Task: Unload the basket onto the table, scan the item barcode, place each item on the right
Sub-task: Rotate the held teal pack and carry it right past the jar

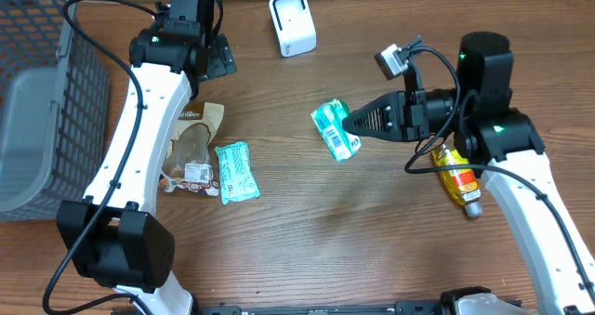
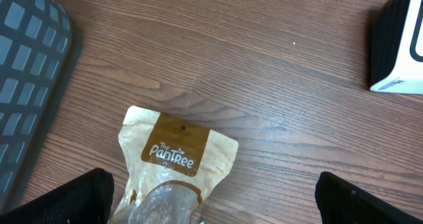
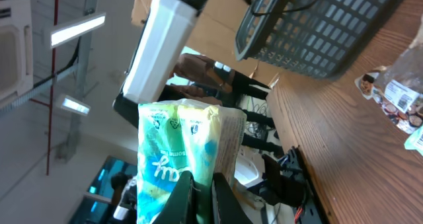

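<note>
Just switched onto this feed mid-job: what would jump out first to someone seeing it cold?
The green packet stands out first, pinched in the shut right gripper above mid-table. Next come the white scanner at the far edge and the grey basket on the left, with the left gripper open near a brown pouch.

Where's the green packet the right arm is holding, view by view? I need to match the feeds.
Overhead: green packet just right of centre, pinched by the right gripper.
Left wrist: not in it.
Right wrist: lower centre-left, clamped at its bottom edge.
Shared landmark: grey basket, top left overhead, left edge in left wrist, top right in right wrist.
</note>
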### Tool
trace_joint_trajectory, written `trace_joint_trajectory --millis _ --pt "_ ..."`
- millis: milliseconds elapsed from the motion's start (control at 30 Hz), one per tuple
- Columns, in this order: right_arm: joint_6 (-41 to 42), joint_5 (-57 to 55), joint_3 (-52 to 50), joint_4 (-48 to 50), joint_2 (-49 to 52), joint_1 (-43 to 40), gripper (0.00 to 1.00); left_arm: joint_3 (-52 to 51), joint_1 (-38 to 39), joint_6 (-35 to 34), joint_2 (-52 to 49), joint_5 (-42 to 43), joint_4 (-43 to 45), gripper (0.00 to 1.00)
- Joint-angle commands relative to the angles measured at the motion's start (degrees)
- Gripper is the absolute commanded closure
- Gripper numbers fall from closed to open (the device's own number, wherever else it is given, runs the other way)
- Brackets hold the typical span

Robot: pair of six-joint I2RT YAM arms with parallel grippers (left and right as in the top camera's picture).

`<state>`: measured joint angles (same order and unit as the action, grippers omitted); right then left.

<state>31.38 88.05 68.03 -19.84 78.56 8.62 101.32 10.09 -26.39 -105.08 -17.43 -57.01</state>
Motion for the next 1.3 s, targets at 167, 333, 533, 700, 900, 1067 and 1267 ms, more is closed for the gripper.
trace_joint_trajectory --millis 167,333,533,700,900,1067,1267 --pt "0.4 1.6 0.3 -0.2 -1.8 -0.1 0.96 0.7 0.2 0.7 0.8 -1.0 0.2 0.0" --pt "0.4 0.5 0.3 -0.2 -1.8 -0.1 0.96 0.7 0.2 0.7 0.8 -1.0 0.2 0.0" --pt "0.4 0.0 0.3 -0.2 -1.8 -0.1 0.96 0.7 0.2 0.7 0.8 -1.0 0.3 0.0" --pt "0.4 -1.0 0.3 -0.2 -1.8 -0.1 0.96 0.7 0.2 0.7 0.8 -1.0 0.3 0.0" --pt "1.9 -1.0 0.3 -0.2 -1.8 -0.1 0.96 0.7 0.2 0.7 0.8 -1.0 0.2 0.0" --pt "1.9 -1.0 0.3 -0.2 -1.8 -0.1 0.96 0.7 0.2 0.7 0.9 -1.0 0.2 0.0" --pt "1.9 -1.0 0.3 -0.2 -1.8 -0.1 0.96 0.7 0.2 0.7 0.8 -1.0 0.2 0.01"
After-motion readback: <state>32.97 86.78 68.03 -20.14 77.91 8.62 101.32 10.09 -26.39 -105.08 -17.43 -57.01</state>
